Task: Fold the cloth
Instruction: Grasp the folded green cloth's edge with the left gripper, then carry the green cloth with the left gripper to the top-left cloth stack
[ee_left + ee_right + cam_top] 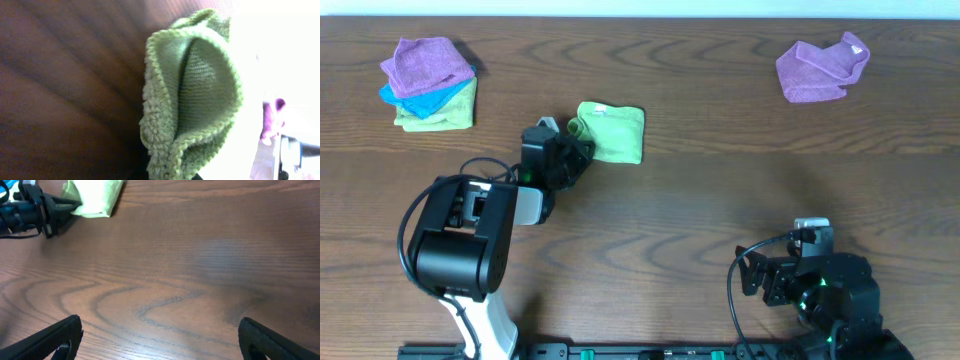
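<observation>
Overhead: the green cloth (612, 132) is seen lying on the bench (720, 180), a bit left of centre in the upper half. It's mostly flat, with its left corner bunched up. The left tool (576, 142) is parked right at that bunched edge and looks clenched on it. The right tool (750, 275) is found low on the right, well apart from the cloth. A stack of cloths (428, 85) (purple on top, blue and yellow-green underneath) is sat in the far left corner, and a crumpled purple cloth (820, 70) in the far right one.

Left wrist: the middle of the frame is filled by the green cloth, its knitted hem curled into a loop against the dark wood. The fingers can't really be made out here, and the right side is washed out.

Right wrist: both black fingers are seen at the bottom corners, spread wide, with nothing held between them. The green cloth is spotted top left, with the left tool's tip touching its edge.
</observation>
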`<state>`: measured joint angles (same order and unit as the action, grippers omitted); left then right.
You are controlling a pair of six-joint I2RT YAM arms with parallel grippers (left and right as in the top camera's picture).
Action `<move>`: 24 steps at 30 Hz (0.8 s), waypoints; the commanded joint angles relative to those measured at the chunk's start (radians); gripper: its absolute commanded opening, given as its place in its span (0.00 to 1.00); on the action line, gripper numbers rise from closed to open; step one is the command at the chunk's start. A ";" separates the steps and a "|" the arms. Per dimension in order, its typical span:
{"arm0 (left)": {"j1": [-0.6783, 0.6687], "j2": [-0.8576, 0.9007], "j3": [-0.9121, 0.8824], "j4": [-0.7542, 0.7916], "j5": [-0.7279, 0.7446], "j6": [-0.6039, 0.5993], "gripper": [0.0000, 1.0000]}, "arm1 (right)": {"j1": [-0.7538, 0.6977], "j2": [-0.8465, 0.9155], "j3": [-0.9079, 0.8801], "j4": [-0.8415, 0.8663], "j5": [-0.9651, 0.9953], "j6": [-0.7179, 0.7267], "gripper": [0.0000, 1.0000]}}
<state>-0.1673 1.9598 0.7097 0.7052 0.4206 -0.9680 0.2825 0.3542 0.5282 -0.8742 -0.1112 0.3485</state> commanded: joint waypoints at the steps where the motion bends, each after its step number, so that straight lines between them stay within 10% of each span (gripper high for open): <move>1: 0.012 0.016 -0.003 0.057 0.083 0.055 0.06 | -0.007 -0.002 -0.001 -0.002 0.010 0.011 0.99; 13: 0.156 -0.013 0.208 0.027 0.379 -0.035 0.06 | -0.007 -0.002 -0.001 -0.002 0.010 0.011 0.99; 24: 0.261 -0.208 0.499 -0.605 0.198 0.242 0.06 | -0.007 -0.002 -0.001 -0.002 0.010 0.011 0.99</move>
<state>0.0715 1.7893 1.1271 0.1570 0.6891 -0.8505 0.2825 0.3542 0.5282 -0.8745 -0.1112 0.3489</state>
